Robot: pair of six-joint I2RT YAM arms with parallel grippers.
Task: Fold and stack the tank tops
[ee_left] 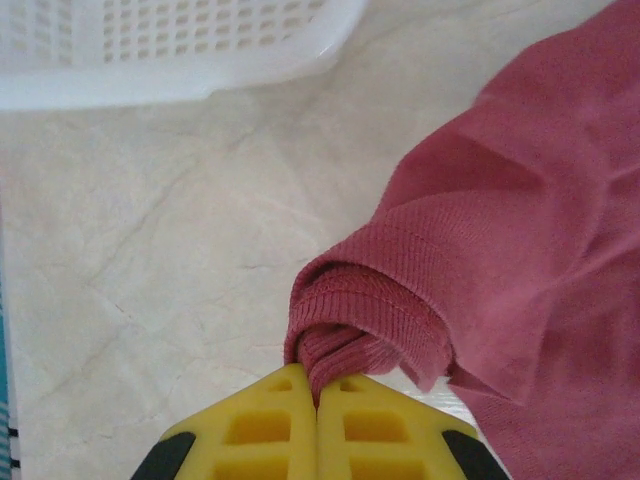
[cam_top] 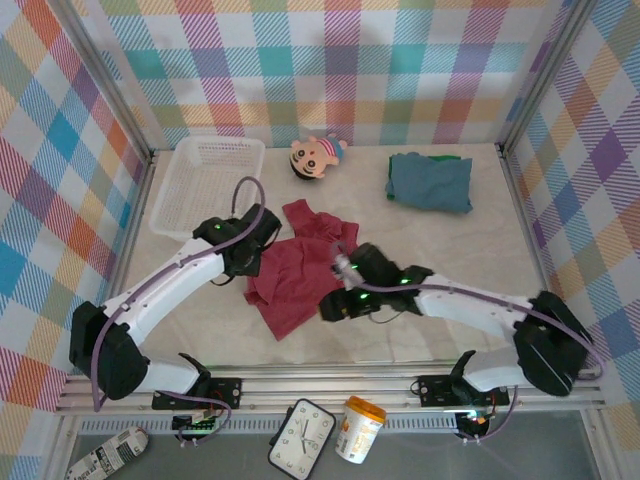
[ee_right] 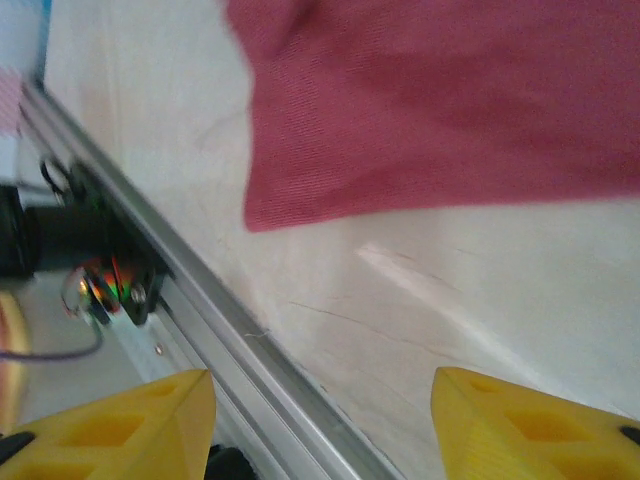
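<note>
The dark red tank top point(cam_top: 295, 265) lies crumpled at the table's middle. My left gripper point(ee_left: 318, 385) is shut on a bunched ribbed edge of the red top point(ee_left: 520, 230), at the cloth's left side point(cam_top: 255, 248). My right gripper point(ee_right: 322, 400) hangs open over bare table just past the near hem of the red top point(ee_right: 430, 110), with nothing between its fingers; in the top view it is at the cloth's near right corner point(cam_top: 332, 305). The blue-grey tank top point(cam_top: 430, 182) lies folded at the back right, a strip of the green one point(cam_top: 440, 157) showing at its far edge.
A white mesh basket point(cam_top: 205, 185) stands at the back left, its rim point(ee_left: 150, 90) close ahead of my left gripper. A big-headed doll point(cam_top: 315, 155) lies at the back middle. The table's metal front rail point(ee_right: 220, 320) runs on the near side of my right gripper.
</note>
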